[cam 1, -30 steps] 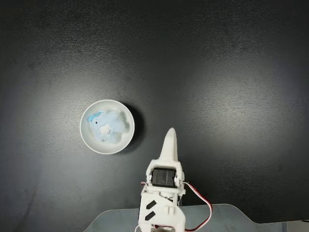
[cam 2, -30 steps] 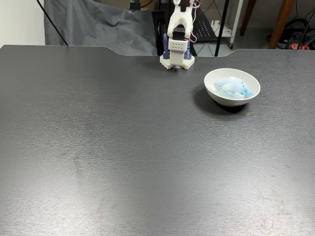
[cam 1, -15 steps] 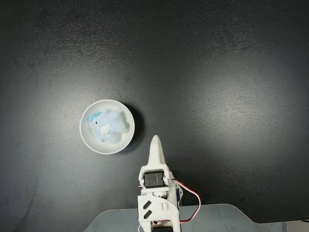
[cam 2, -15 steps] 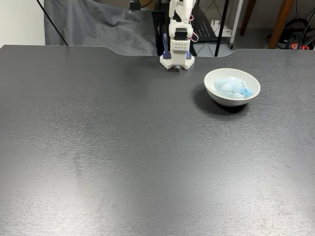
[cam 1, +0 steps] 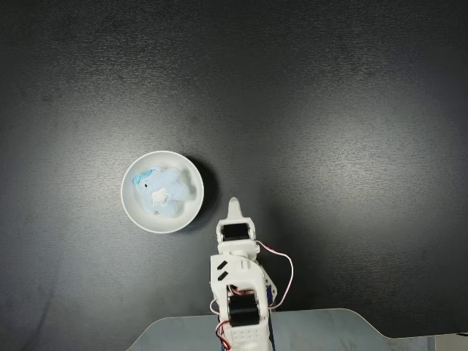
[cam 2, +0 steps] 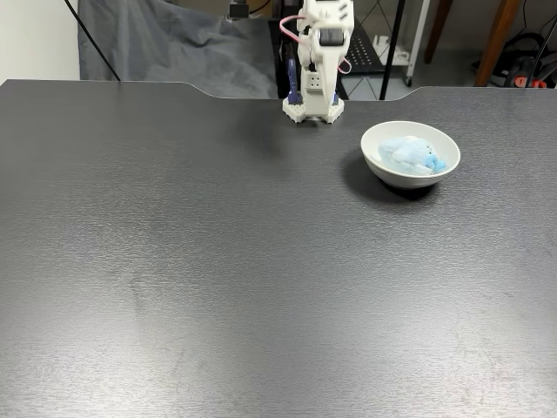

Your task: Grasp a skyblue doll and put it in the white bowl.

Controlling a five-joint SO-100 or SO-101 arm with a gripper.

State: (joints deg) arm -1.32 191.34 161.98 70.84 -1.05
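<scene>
1. Dark bench (cam 1: 329, 110) carries a white bowl (cam 1: 132, 210) (cam 2: 439, 175), left of the arm in a fixed view from above.
2. Blue doll (cam 1: 165, 190) (cam 2: 409, 155) lies inside the bowl.
3. Claw (cam 1: 234, 204) sits folded near the arm's base, just beside the bowl, holding nothing; I cannot tell whether it is parted or closed.

A skyblue doll (cam 2: 410, 155) lies inside the white bowl (cam 2: 410, 175) on a dark desk (cam 2: 218, 279); the white arm (cam 2: 317, 54) stands folded upright behind the bowl, to its left.
</scene>
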